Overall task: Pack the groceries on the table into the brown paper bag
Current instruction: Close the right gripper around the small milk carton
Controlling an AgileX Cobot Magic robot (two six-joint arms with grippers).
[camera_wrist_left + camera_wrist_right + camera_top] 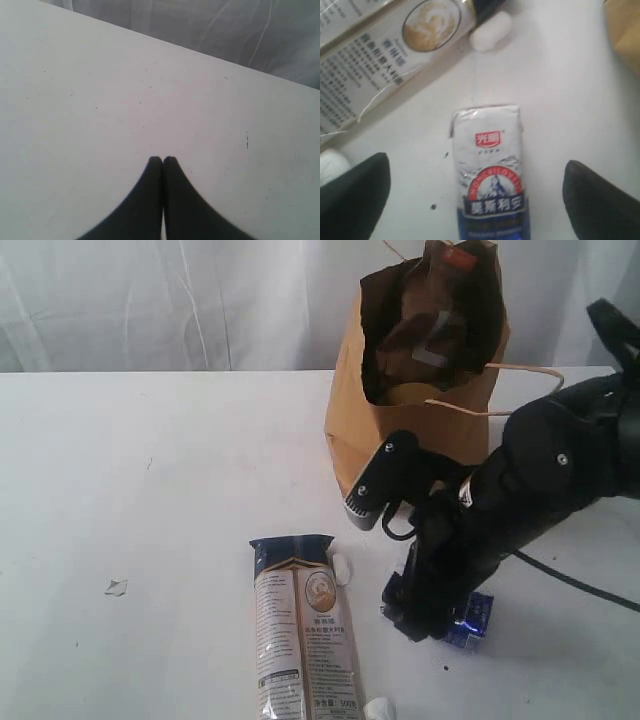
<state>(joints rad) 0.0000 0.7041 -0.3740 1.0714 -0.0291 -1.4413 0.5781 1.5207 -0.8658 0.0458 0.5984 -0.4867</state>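
White speckled table (150,490), taken from its near edge. Nearest, the long noodle packet in blue, brown and white film (305,635) lies flat, its long axis pointing toward the far side. Just right of it, the small blue-white carton (490,170) lies flat directly beneath your right fingers (605,200). These stand apart, one beside each long side, so you would close across the carton's narrow width. The black right arm (520,500) bends steeply down over it. Your left fingers (145,200) are pressed together above bare table, so the right arm is judged nearer. Behind stands the tall brown paper bag (420,420), upright, mouth open, goods inside. A white curtain (150,300) hangs beyond.
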